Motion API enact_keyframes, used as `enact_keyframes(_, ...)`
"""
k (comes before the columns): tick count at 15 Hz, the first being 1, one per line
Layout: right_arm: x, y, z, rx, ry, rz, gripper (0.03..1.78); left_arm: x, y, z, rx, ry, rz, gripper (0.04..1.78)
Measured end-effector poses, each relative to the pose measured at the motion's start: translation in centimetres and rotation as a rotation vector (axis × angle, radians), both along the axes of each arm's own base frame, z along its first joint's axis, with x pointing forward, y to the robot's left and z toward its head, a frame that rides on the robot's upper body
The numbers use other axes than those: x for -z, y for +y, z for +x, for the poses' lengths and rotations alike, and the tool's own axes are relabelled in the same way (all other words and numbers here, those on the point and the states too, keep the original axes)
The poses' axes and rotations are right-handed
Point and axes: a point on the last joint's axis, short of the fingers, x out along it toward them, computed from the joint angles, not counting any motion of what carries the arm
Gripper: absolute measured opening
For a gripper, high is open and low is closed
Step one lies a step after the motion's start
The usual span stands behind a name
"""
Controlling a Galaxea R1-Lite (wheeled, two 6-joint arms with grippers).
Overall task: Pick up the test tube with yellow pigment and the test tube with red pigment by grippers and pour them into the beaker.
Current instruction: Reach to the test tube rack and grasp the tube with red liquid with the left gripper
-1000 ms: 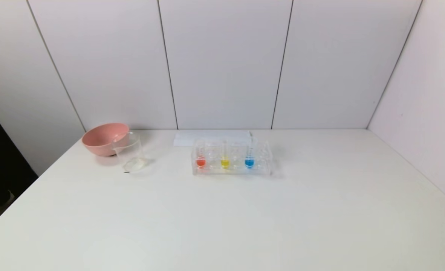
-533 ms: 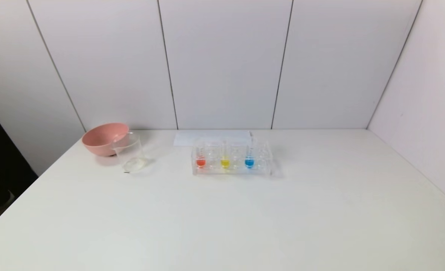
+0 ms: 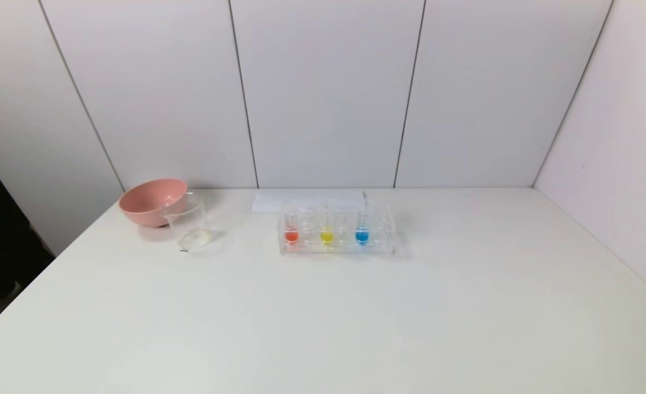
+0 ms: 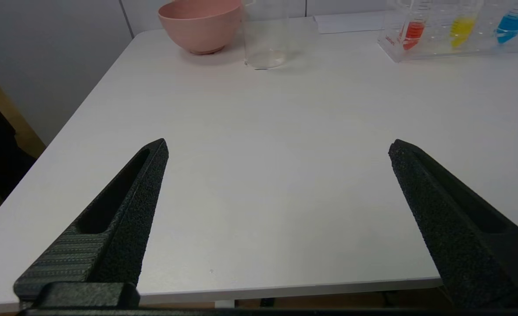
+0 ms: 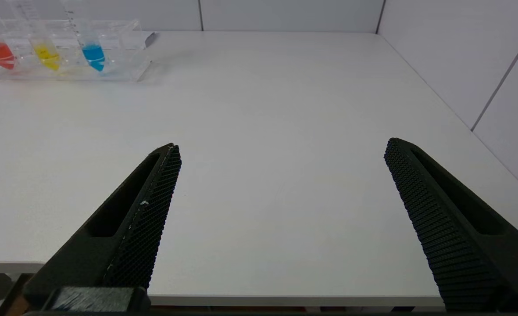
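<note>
Head view: red tube [image 3: 291,229], yellow tube [image 3: 326,229], blue tube [image 3: 362,229] stand up in clear rack [image 3: 380,249] near back edge of table [image 3: 323,328]. Beaker [image 3: 190,227] stands toward back left corner, just in front of pink bowl [image 3: 150,201]. No arms seen.

Left wrist view: left pincer [image 4: 276,147] wide, holds nothing, at front edge. Tubes look thin, light, slippery, easy to break.

Right wrist view: right pincer [image 5: 280,145] wide, holds nothing. Best grab bare glass above rack top, gently.
</note>
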Motion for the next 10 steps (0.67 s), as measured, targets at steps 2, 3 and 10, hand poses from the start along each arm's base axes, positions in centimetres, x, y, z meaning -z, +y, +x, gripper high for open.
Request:
enact_keyframes(2, 0.0, 0.0, 0.0, 0.0, 0.0, 0.0, 1.7, -0.8, 0.0, -0.3, 0.006, -0.026, 0.001, 1.76)
enact_keyframes(3, 0.0, 0.0, 0.0, 0.0, 0.0, 0.0, 1.7, -1.4, 0.0, -0.5, 0.008, -0.042, 0.001, 1.76)
enact_keyframes(10, 0.0, 0.0, 0.0, 0.0, 0.0, 0.0, 1.7, -6.3, 0.0, -2.0, 0.016, -0.043, -0.003, 1.76)
